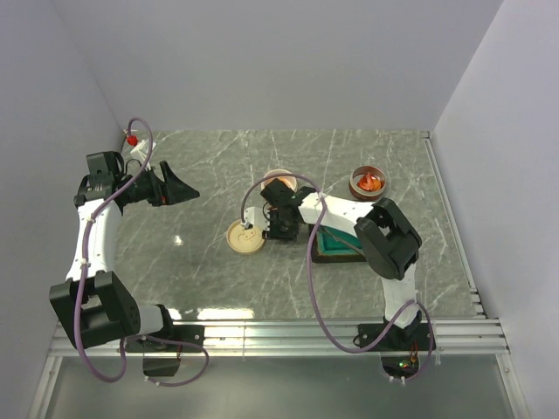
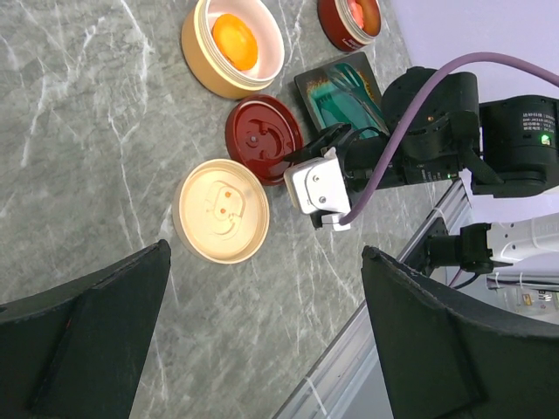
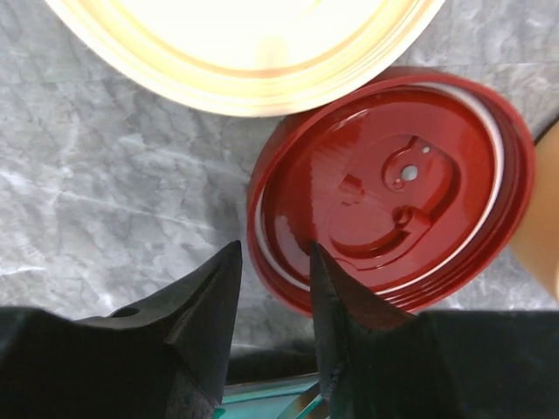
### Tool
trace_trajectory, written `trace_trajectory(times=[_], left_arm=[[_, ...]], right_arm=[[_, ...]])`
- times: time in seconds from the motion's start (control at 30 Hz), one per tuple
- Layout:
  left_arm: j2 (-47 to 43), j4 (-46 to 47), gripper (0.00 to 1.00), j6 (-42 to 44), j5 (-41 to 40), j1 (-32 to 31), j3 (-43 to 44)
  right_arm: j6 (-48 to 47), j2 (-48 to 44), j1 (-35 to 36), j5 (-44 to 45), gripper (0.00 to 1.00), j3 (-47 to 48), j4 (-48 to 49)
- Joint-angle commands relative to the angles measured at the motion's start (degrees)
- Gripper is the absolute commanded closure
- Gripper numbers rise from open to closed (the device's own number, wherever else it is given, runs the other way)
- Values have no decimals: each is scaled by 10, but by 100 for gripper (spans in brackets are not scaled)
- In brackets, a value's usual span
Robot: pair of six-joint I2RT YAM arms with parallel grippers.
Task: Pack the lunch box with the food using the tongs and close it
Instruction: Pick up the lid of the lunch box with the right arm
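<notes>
At mid-table, my right gripper (image 3: 275, 249): fingers a little apart, straddling the near rim of the red lid (image 3: 393, 188); marble shows between one finger and the rim.
My left gripper (image 2: 266, 251): fingers spread wide, holding nothing, off at the table's left.
Food: orange disc (image 2: 234, 41) in the cream bowl (image 2: 196, 65), just beyond the red lid; shrimp pieces (image 1: 370, 182) in the red bowl (image 1: 353, 186), well apart from both grippers.
Hard to tell: teal tray (image 2: 341, 92) lies partly under my right arm; I cannot make out its contents.
Surface: grey veined marble table (image 2: 79, 131), plain pale walls around.
</notes>
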Motion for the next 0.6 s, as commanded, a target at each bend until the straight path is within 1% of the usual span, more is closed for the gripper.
trace_trajectory(times=[0.0, 0.07, 0.1, 0.2, 0.23, 0.33, 0.43, 0.57], left_arm=[[-10, 18, 4, 4, 19, 2, 9], [-10, 13, 5, 14, 21, 1, 12], [-10, 10, 5, 29, 22, 2, 13], [-19, 13, 6, 44, 23, 1, 8], [-24, 14, 6, 46, 25, 2, 6], [-34, 14, 6, 54, 25, 1, 4], [-37, 10, 7, 62, 25, 2, 8], [-41, 15, 7, 64, 28, 1, 8]], right_arm=[[-7, -3, 5, -3, 60, -23, 20], [-5, -3, 11, -1, 65, -25, 22], [-5, -6, 11, -1, 71, -26, 24], [-6, -9, 13, 0, 81, -26, 24], [-5, -11, 13, -2, 90, -21, 19], [-3, -25, 14, -5, 100, -18, 11], [2, -51, 12, -12, 100, -11, -5], [21, -92, -5, -55, 100, 21, -42]])
